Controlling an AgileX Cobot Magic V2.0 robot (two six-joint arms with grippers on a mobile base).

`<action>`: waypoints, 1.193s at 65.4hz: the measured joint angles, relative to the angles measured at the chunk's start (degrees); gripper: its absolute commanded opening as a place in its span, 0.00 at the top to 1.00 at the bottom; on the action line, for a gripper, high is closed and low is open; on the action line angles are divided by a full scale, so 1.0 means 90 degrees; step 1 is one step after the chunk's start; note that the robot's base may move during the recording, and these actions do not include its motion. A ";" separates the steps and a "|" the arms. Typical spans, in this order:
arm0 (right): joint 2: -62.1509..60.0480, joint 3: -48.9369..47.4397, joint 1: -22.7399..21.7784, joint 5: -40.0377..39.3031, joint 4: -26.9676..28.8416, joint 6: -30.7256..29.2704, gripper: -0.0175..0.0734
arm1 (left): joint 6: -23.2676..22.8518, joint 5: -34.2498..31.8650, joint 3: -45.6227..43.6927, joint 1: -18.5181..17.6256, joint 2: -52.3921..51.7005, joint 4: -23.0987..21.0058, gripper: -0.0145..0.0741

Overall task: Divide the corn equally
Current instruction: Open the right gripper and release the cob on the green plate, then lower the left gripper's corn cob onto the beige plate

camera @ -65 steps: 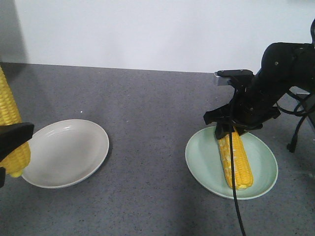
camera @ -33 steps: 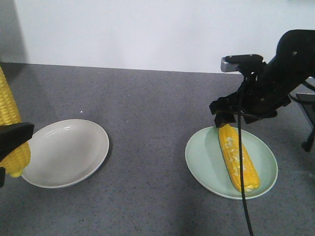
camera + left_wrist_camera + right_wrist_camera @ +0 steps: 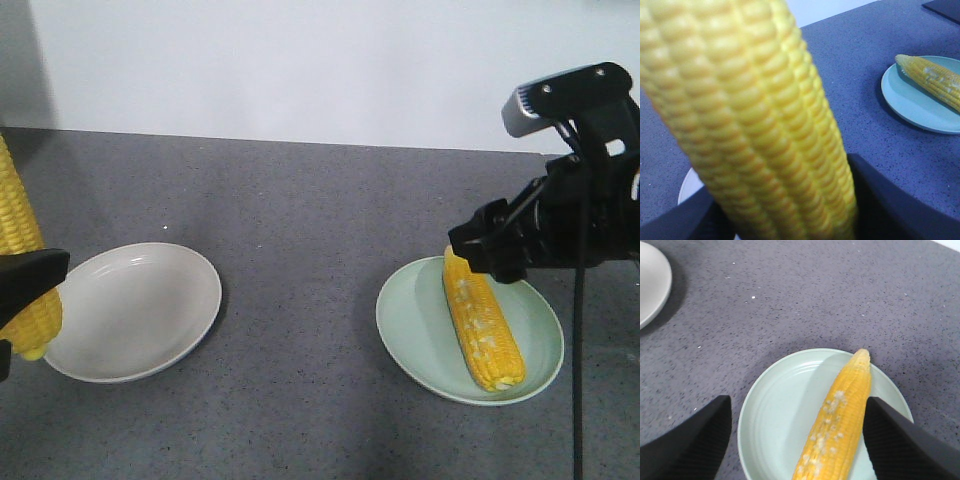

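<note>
A corn cob with pale whitish kernel patches (image 3: 483, 322) (image 3: 837, 428) lies loose on the pale green plate (image 3: 417, 328) (image 3: 775, 410) at the right, also seen as the far corn cob (image 3: 934, 80) on the green plate (image 3: 910, 102). My right gripper (image 3: 487, 254) (image 3: 797, 432) hovers open above it, jaws wide apart and touching nothing. At the left edge, my left gripper (image 3: 22, 282) (image 3: 785, 210) is shut on a second yellow corn cob (image 3: 20, 250) (image 3: 750, 115), held upright beside the white plate (image 3: 135, 310).
The white plate holds nothing. A grey speckled tabletop (image 3: 300, 220) runs back to a white wall. A black cable (image 3: 578, 380) hangs from the right arm in front of the green plate.
My right gripper has let go of the patchy corn cob and risen up and to the right. The cob now lies free on the green plate. The left arm stays still.
</note>
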 measured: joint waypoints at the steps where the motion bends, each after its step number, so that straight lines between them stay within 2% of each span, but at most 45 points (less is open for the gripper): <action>1: -0.0066 0.0084 0.0016 -0.0019 0.0000 -0.0006 0.22 | 0.0000 0.0000 0.0000 0.0000 0.0000 0.0000 0.49; 25: -0.0962 0.0782 0.0043 -0.0006 0.0024 -0.0047 0.22 | 0.0000 0.0118 -0.0161 0.0000 0.0393 0.0008 0.49; 44: -0.1012 0.0782 0.0043 0.0085 0.0024 -0.0050 0.22 | 0.0000 0.1381 -0.1291 0.0032 0.1707 0.0197 0.49; 78: -0.1012 0.0802 0.0043 0.0121 0.0024 -0.0070 0.22 | 0.0155 0.2881 -0.2793 0.1320 0.4033 0.0305 0.49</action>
